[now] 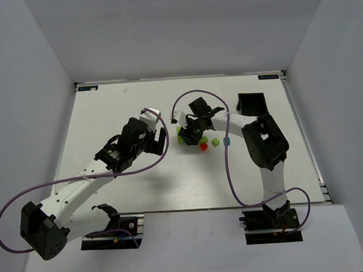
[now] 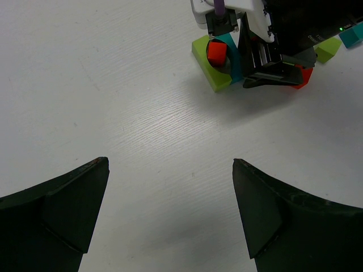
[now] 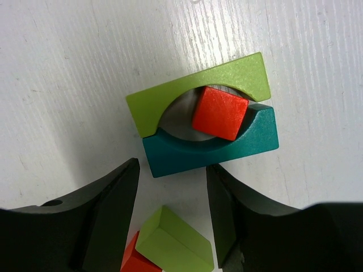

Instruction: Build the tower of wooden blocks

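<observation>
Red cube (image 3: 220, 112) sits in the hollow between the lime arch block (image 3: 170, 96) and the teal arch block (image 3: 227, 150), both flat on the white table (image 2: 113, 85). No column stands here. Right gripper (image 3: 173, 168) hangs near the cube on the teal side, jaws parted, a loose lime block (image 3: 173, 241) showing between them. Left gripper (image 2: 170, 164) is spread wide, well apart from the cube.

Table: a white, faintly grained tabletop (image 1: 108, 115) is seen at centre.
Walls: plain pale-grey wall panels (image 1: 177, 34) are set at 9, 12 and 3 o'clock.
Light: even; only soft shadows are cast.
</observation>
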`<action>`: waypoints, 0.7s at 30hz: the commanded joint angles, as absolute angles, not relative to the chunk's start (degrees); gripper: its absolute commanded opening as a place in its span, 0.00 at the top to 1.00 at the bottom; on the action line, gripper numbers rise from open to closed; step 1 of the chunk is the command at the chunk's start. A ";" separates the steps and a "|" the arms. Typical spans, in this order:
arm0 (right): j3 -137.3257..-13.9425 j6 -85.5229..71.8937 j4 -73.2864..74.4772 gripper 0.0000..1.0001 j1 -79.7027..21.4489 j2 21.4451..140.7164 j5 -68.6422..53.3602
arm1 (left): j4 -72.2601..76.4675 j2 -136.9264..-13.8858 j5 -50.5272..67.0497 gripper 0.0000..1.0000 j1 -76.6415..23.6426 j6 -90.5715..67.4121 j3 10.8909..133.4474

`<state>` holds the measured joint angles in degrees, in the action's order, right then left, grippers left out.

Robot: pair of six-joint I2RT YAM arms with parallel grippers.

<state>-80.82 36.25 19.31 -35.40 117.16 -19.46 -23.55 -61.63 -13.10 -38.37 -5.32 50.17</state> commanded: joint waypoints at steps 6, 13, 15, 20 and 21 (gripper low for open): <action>-81.48 35.07 17.32 0.44 -35.68 117.60 -19.60 | -23.38 -61.17 -13.80 0.00 -38.23 -4.92 50.10; -81.47 36.30 17.31 0.44 -35.60 117.60 -19.16 | -23.38 -61.17 -13.80 0.00 -38.23 -4.92 50.10; -81.39 36.47 17.32 0.44 -35.60 117.60 -19.07 | -23.38 -61.17 -13.80 0.00 -38.23 -4.92 50.10; -81.12 37.61 16.96 0.44 -35.60 117.51 -19.33 | -23.38 -61.69 -13.80 0.00 -38.23 -4.92 50.10; -80.77 37.79 16.96 0.44 -35.60 117.42 -19.25 | -23.38 -61.70 -13.80 0.00 -38.23 -4.92 50.10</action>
